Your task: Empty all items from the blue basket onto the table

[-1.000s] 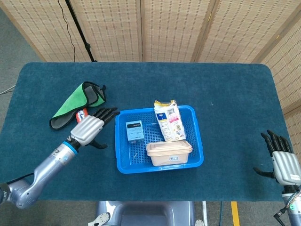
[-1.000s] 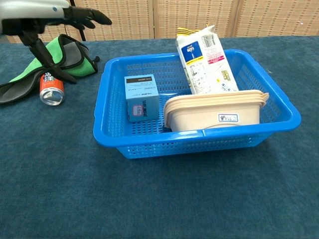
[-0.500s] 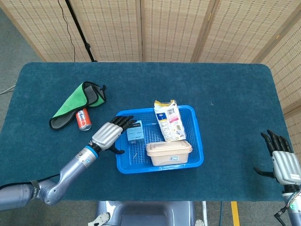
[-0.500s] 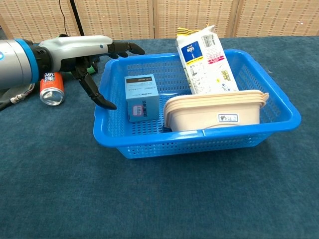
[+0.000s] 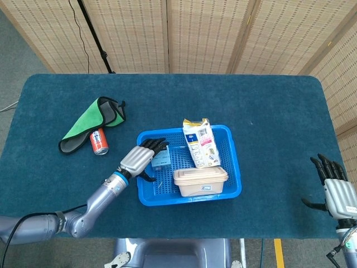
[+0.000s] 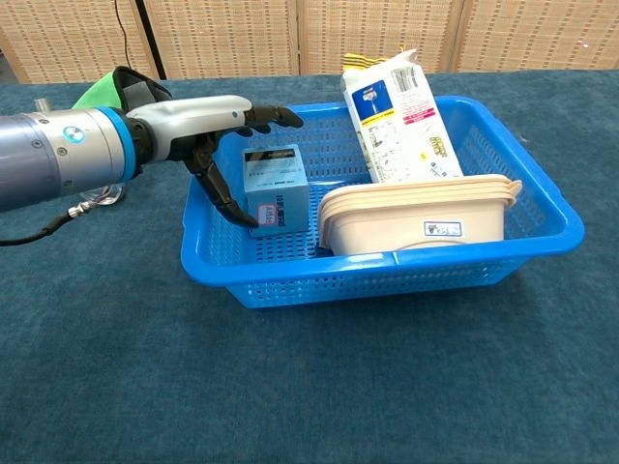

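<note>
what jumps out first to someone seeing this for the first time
The bright blue basket at mid-table draws the eye, with the left hand reaching over its left rim, fingers spread above a small blue box. Beside the box stand a printed packet and a beige lidded container. A green cloth and red can lie on the table to the left.

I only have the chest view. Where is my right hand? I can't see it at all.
Observer: The right hand is near the table's front right corner, fingers spread, holding nothing, far from the blue basket.
Operator: And the red can? I can barely see it here.
Observer: The red can lies on the table beside the green cloth, left of the basket and apart from the left hand.
</note>
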You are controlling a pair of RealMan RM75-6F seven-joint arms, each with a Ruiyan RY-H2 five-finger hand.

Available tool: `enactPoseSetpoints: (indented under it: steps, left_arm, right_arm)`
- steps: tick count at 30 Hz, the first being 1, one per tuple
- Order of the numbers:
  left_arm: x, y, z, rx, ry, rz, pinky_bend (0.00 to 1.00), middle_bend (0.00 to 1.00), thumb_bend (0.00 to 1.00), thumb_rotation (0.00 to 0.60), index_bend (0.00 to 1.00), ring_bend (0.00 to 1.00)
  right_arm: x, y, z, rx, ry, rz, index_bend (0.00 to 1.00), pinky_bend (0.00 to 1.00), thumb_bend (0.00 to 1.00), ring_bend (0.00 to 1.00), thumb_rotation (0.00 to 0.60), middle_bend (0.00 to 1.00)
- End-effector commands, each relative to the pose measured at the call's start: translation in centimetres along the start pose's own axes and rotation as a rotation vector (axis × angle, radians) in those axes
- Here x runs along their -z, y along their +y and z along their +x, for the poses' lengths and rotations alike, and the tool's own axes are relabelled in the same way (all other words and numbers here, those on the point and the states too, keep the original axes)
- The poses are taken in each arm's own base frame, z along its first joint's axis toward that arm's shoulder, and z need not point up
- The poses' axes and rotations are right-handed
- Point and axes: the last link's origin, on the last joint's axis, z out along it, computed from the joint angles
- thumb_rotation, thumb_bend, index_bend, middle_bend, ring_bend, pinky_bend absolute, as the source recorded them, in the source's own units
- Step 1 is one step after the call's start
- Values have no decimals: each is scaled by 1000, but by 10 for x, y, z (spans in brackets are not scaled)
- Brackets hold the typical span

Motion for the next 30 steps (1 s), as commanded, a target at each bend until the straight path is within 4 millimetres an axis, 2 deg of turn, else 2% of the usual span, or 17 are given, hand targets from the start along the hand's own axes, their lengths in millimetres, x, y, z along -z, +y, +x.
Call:
enactPoseSetpoints:
  steps: [1,5,8,10,12,13,16,19,23,30]
  left_arm:
    - [-7,3,-2,15,-1,5,58,0,0,600,0,0]
    - [-12,4,-6,36,-8,11,61,0,0,600,0,0]
    - [-15,5,-8,34,-13,14,105,0,0,600,0,0]
    - [-16,6,-10,31,-6,14,185,0,0,600,0,1]
    - [-16,7,-10,25,9,16,323,15,6,600,13,44]
    - [-17,8,-10,19,24,20,384,58,17,600,56,94]
    - [-18,9,-13,-1,53,36,469,197,60,600,196,216]
    - [-18,10,-14,-10,68,48,482,227,81,600,232,245]
    - [-14,11,-4,0,106,43,483,230,91,600,237,249]
    - [10,13,35,15,207,-2,482,238,92,600,248,255]
  right_arm:
    - [0,1,1,-3,1,-1,0,0,0,0,600,0]
    - [-1,2,1,-6,-1,-6,0,0,0,0,600,0]
    - [-1,3,2,-9,-3,-7,0,0,0,0,600,0]
    - [-1,3,2,-11,-5,-6,0,0,0,0,600,0]
    - [-1,3,2,-13,-5,-5,0,0,0,0,600,0]
    - [-1,3,2,-14,-5,-4,0,0,0,0,600,0]
    - [-1,3,2,-15,-4,-3,0,0,0,0,600,0]
    - [-1,3,2,-15,-4,-3,0,0,0,0,600,0]
    - [-1,4,3,-18,-2,-5,0,0,0,0,600,0]
    - [0,3,3,-19,0,-4,0,0,0,0,600,0]
